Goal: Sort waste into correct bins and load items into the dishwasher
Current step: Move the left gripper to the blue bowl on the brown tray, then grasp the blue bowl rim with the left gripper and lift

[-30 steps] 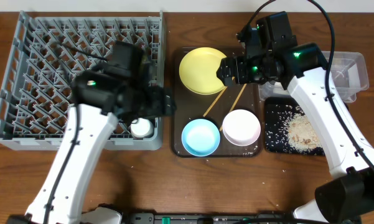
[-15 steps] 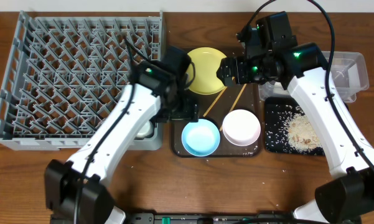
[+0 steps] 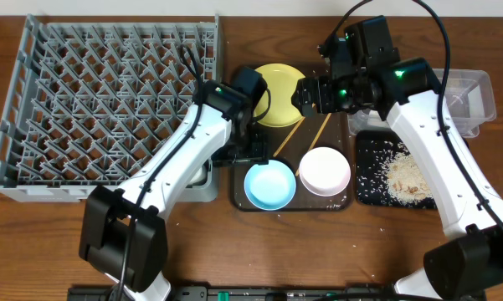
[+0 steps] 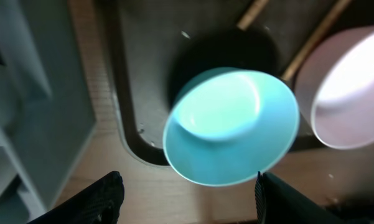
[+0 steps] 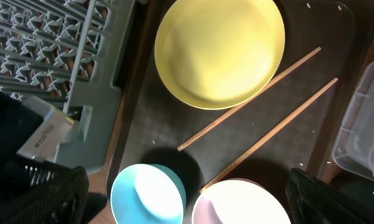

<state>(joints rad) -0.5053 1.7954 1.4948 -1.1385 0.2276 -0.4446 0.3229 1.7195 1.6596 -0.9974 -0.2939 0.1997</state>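
- Grey dish rack (image 3: 100,100) is sitting at the left of the table, a square grid of upright pegs, the biggest thing in view.
- Left gripper (image 4: 187,193) is hovering just right of the rack's near corner, over the near left end of the dark brown tray (image 5: 155,134). Its fingers (image 4: 109,196) are standing well apart with nothing between them, and they are not touching the bowl as far as the wrist view shows.
- Light blue bowl (image 3: 270,185) is resting upright at the tray's near left corner. It is round, with a glossy inside catching the light and a paler rim.
- Yellow plate (image 3: 284,92) is lying flat at the tray's far end. It is round and plain, and the left arm is covering part of it from overhead.
- Wooden chopsticks (image 5: 249,99) are lying roughly parallel and slightly apart, slanting across the tray between plate and bowls.
- White bowl (image 3: 324,170) is sitting just right of the blue one, close beside it.
- Right gripper (image 5: 187,196) is hanging above the tray's far half, jaws spread wide and empty.
- Black tray (image 3: 368,180) is lying right of the brown tray, with whitish rice scraps (image 3: 406,176) scattered in it.
- Clear tub (image 3: 477,92) is standing behind it at the far right.
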